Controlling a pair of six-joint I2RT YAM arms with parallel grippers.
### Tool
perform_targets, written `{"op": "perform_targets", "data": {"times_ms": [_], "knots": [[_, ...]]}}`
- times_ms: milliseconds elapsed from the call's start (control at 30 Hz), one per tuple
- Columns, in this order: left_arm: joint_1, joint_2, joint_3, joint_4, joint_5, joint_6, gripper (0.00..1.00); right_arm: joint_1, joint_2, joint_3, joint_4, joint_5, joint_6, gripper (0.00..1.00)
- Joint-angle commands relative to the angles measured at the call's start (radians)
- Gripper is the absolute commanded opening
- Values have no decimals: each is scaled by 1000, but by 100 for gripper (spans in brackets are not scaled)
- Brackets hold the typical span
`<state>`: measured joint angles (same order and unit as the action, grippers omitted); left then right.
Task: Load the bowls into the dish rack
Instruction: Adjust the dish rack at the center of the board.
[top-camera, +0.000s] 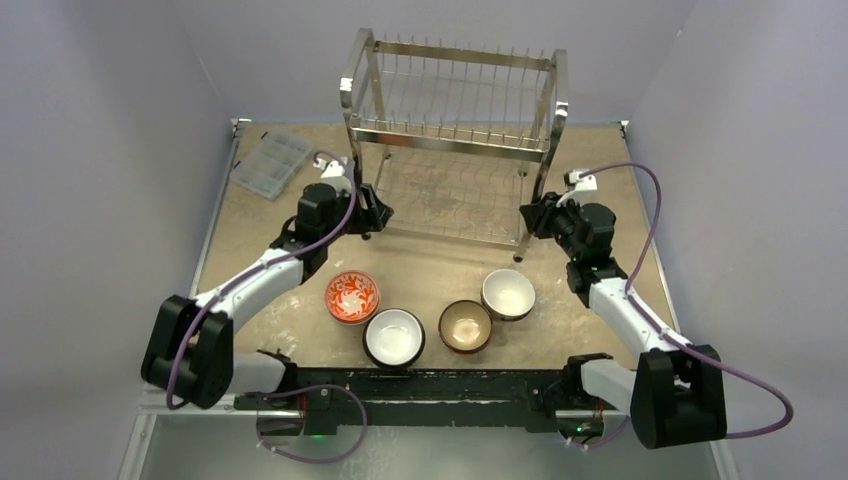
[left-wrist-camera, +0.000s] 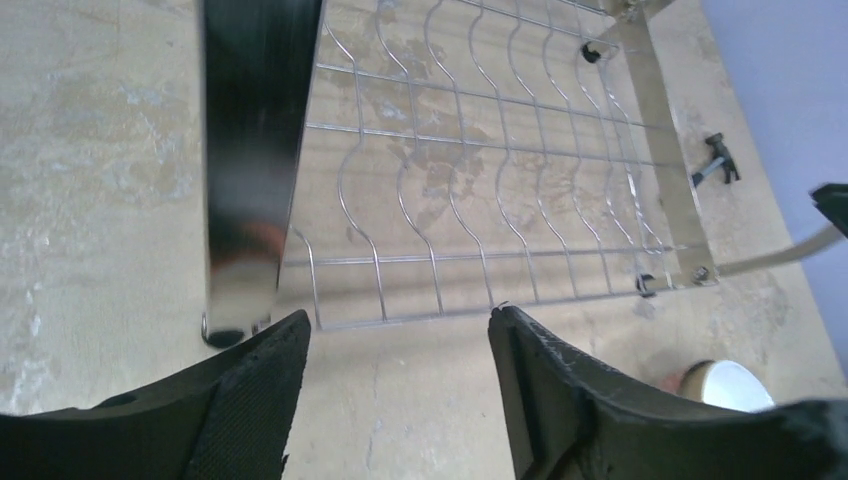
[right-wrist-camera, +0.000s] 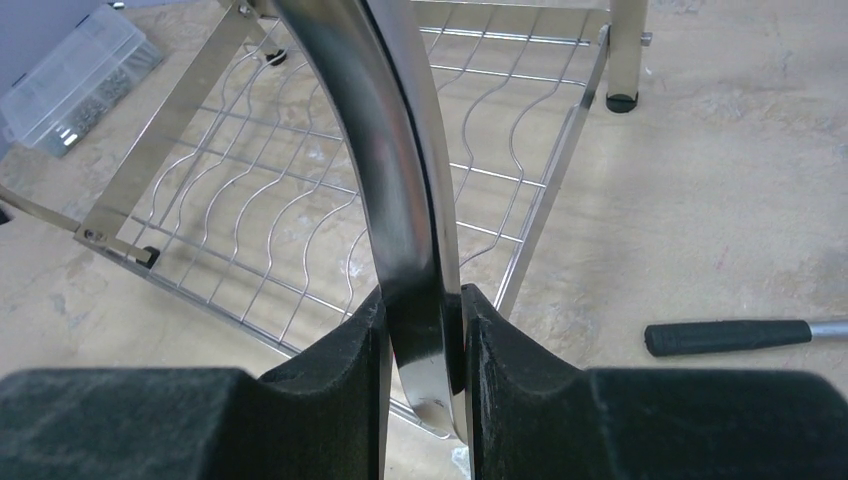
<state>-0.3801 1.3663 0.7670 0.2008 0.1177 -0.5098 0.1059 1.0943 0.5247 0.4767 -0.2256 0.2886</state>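
Right gripper (right-wrist-camera: 425, 300) clamps the tall shiny steel wire dish rack (top-camera: 450, 143) by its front-right leg (right-wrist-camera: 410, 200). Left gripper (left-wrist-camera: 398, 330) gapes empty beside the front-left leg (left-wrist-camera: 250, 150), seemingly not touching. Four small round ceramic bowls (top-camera: 394, 336) sit behind both grippers, toward the arm bases.

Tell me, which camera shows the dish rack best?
The top view: the dish rack stands whole, both tiers. Left wrist shows one leg and the lower shelf; right wrist, a leg pinched in the right tool.

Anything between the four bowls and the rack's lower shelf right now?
Nothing visible: only bare table between the bowls and the dish rack. The right end effector is clamped on its front right leg; the left end effector is open beside the front left leg.
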Motion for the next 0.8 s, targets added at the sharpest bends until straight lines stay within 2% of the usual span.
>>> {"op": "perform_targets", "data": {"times_ms": [0, 133, 233, 333, 433, 567, 767], "knots": [[6, -170, -90, 14, 28, -24, 71, -11, 60, 92, 95, 3, 49, 0], [7, -285, -140, -55, 1, -35, 86, -11, 146, 175, 95, -26, 66, 0], [7, -340, -158, -127, -84, -28, 97, -11, 207, 242, 69, -48, 67, 0], [9, -354, -163, -188, -163, -12, 99, -11, 231, 283, 19, -49, 64, 0], [9, -346, -162, -231, -197, -5, 98, -11, 205, 262, 10, -49, 65, 10], [9, -327, -174, -216, -224, -6, 99, -12, 136, 206, 12, -52, 69, 30], [11, -290, -164, -176, -214, -6, 99, -10, 78, 121, 43, -63, 78, 53]]}}
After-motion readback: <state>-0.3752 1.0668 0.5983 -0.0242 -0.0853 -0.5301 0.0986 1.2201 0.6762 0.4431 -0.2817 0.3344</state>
